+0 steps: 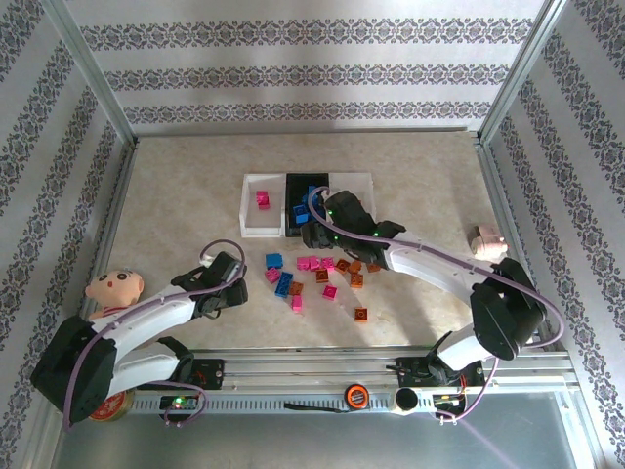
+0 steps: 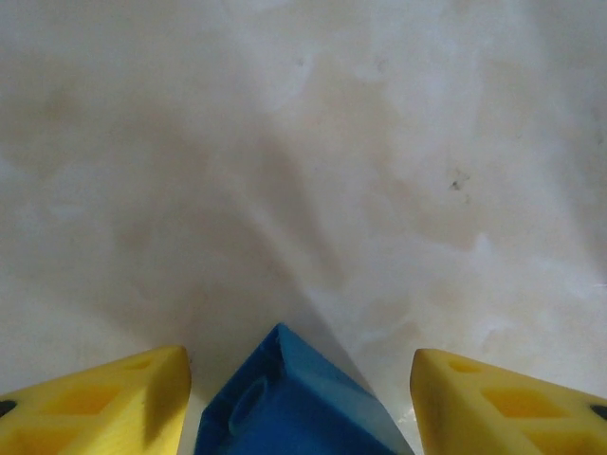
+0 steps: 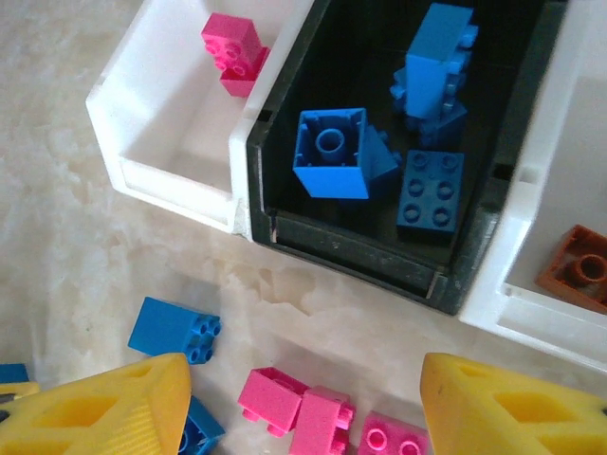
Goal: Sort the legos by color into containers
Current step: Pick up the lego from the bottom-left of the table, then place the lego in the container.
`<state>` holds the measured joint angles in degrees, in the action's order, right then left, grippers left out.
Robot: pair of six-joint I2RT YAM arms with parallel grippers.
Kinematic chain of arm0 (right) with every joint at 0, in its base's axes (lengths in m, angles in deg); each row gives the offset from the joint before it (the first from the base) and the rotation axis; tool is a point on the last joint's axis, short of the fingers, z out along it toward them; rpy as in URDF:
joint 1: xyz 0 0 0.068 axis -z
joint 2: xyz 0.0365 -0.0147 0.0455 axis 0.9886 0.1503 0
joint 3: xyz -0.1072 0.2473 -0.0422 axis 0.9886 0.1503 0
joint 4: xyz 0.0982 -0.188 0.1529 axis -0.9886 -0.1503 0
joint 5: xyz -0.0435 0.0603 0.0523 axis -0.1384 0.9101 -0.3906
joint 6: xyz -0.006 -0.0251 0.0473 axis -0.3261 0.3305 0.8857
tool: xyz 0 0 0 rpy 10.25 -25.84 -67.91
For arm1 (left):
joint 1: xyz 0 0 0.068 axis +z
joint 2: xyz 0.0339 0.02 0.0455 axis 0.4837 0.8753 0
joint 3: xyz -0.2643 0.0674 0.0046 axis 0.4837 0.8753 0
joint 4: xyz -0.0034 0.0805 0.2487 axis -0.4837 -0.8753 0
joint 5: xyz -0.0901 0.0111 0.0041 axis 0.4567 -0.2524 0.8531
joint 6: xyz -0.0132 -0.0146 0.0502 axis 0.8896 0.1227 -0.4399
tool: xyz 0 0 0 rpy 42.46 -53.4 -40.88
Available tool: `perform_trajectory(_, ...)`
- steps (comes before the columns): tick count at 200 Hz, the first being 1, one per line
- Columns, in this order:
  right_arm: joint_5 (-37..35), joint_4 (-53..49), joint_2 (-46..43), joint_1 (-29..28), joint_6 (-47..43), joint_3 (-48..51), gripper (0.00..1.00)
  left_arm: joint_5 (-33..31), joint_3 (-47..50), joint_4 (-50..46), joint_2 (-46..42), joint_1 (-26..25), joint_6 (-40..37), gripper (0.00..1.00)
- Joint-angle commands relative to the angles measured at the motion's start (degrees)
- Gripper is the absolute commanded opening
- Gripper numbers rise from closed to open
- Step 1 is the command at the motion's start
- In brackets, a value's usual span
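Hovering with our right gripper point(image 3: 303, 370) at the near rim of the black tray point(image 3: 379, 261), fingers spread and empty: blue legos point(image 3: 332, 152) lie in that tray, a pink lego point(image 3: 232, 52) in the left white tray point(image 3: 161, 175), an orange-brown lego point(image 3: 579, 270) in the right white tray point(image 3: 531, 318). Our left gripper point(image 2: 299, 370) is spread too, and we see a blue brick point(image 2: 285, 412) between its fingers, a gap on each side.
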<state>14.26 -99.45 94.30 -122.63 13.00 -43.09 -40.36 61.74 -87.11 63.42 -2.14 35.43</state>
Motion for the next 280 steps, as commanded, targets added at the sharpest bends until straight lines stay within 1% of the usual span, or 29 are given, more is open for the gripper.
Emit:
perform_trajectory(1,-1.8,1.4,-2.2,1.4,1.2,1.7,0.66,2.0,1.1,2.3,1.4,-0.3,0.4,0.63)
perform_trajectory(12,-1.9,1.2,-2.4,1.9,1.3,2.0,0.66,3.0,1.7,3.2,1.8,-0.4,0.5,0.62)
perform_trajectory(59,-2.6,1.8,-5.4,2.9,2.4,5.0,0.66,5.3,0.9,4.9,1.3,-1.2,-0.3,0.44)
perform_trajectory(80,-3.0,2.2,-7.2,3.4,2.6,6.4,0.66,5.5,-0.9,4.1,0.3,-2.4,-0.7,0.39)
perform_trajectory(114,-3.2,2.5,-9.8,4.4,3.4,8.5,0.66,5.4,-6.5,2.9,-1.0,-6.1,-1.8,0.34)
perform_trajectory(131,-3.2,2.8,-11.0,4.7,3.9,9.6,0.66,6.3,-11.1,4.0,0.6,-6.9,-3.3,0.34)
perform_trajectory(146,-3.3,3.0,-12.0,4.7,4.0,10.3,0.66,7.1,-16.8,5.2,4.5,-7.3,-5.3,0.33)
perform_trajectory(166,-3.8,2.7,-13.3,5.1,4.0,11.2,0.66,8.6,-26.0,6.9,11.9,-7.5,-8.1,0.33)
perform_trajectory(185,-4.2,2.0,-15.0,5.5,4.1,12.3,0.66,8.1,-34.9,8.0,19.4,-7.1,-11.4,0.33)
perform_trajectory(200,-4.4,1.7,-16.6,5.9,4.2,13.3,0.66,7.8,-42.2,8.3,26.0,-5.7,-13.4,0.33)
perform_trajectory(224,-4.5,0.8,-19.4,6.3,4.4,14.9,0.66,9.3,-52.8,7.8,36.2,-2.9,-15.1,0.33)
perform_trajectory(257,-5.8,-0.9,-23.0,6.5,4.3,16.9,0.66,8.6,-63.6,6.3,45.9,-1.2,-16.8,0.34)
perform_trajectory(280,-5.9,-1.4,-25.0,7.0,4.7,18.1,0.67,8.6,-68.1,5.5,50.4,0.3,-16.9,0.35)
